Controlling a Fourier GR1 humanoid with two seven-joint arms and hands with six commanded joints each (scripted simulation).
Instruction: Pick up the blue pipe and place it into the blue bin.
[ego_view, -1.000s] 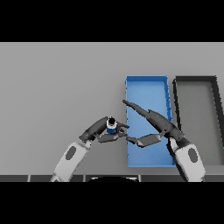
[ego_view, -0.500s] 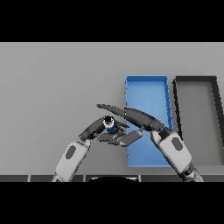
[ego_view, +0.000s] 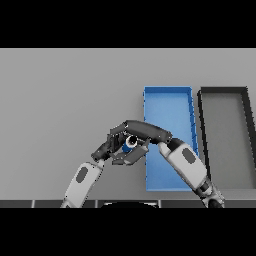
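The blue pipe (ego_view: 131, 142) is a short blue tube with a pale open end, just left of the blue bin (ego_view: 167, 102). My right hand (ego_view: 147, 132) reaches across from the right. Its fingers arch over the pipe and curl down at the tips, the thumb lies under it, and the pipe is pinched between them. My left hand (ego_view: 106, 148) holds the pipe up off the table, fingers closed round it. Most of the pipe's body is hidden by the two hands.
A dark grey bin (ego_view: 225, 135) stands right of the blue bin, both long and open-topped. My right forearm (ego_view: 186, 165) lies over the blue bin's near right corner. Grey tabletop (ego_view: 65, 100) stretches to the left and behind.
My right hand has swung left from over the blue bin to the pipe and its fingers have curled down round it. The left hand has barely moved.
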